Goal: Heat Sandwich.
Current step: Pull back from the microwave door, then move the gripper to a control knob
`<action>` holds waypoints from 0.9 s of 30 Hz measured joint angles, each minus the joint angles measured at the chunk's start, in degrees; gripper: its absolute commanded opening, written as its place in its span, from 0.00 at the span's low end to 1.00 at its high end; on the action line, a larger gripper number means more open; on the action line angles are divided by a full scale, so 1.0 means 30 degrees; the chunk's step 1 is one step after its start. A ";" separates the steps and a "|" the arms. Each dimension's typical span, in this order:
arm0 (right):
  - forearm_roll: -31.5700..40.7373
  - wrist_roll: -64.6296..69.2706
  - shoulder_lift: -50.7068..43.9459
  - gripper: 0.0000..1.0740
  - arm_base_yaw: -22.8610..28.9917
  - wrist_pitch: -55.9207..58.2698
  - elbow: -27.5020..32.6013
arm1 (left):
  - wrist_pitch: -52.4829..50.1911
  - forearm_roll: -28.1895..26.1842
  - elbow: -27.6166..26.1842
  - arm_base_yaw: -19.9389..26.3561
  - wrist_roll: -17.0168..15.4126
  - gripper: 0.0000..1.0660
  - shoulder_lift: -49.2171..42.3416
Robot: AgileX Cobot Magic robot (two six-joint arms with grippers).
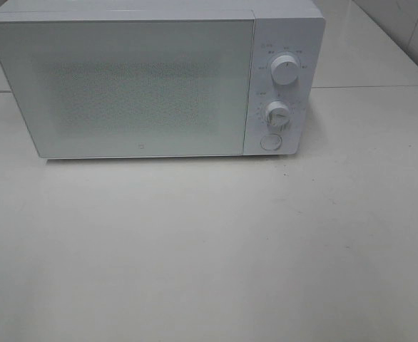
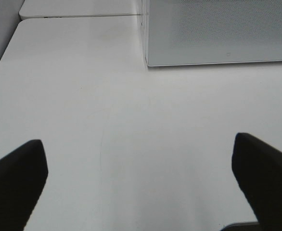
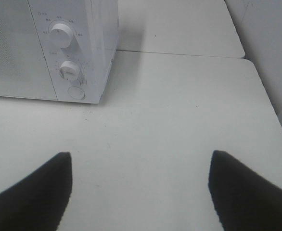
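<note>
A white microwave [image 1: 152, 82] stands at the back of the white table with its door shut. Two knobs [image 1: 285, 70] and a round button [image 1: 270, 142] sit on its right panel. The microwave also shows in the left wrist view [image 2: 218, 31] and in the right wrist view [image 3: 49, 48]. The sandwich and its plate are out of view. My left gripper [image 2: 138, 185] is open and empty over bare table in front of the microwave's left corner. My right gripper [image 3: 141, 192] is open and empty over the table in front of the control panel. Neither gripper shows in the exterior high view.
The white table [image 1: 209, 249] stretches in front of the microwave. A seam to a second table surface [image 1: 380, 87] runs behind and to the right. The table's right edge [image 3: 271, 106] shows in the right wrist view.
</note>
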 measured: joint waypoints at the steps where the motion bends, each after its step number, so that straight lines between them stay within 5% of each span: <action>1: 0.0019 0.0019 0.0420 0.70 0.0000 -0.0401 0.0000 | 0.0000 0.0000 0.0000 0.0000 0.0000 0.97 0.0000; 27: 0.0267 0.0019 0.9549 0.70 0.0000 -0.7601 0.0000 | 0.0000 0.0000 0.0000 0.0000 0.0000 0.97 0.0000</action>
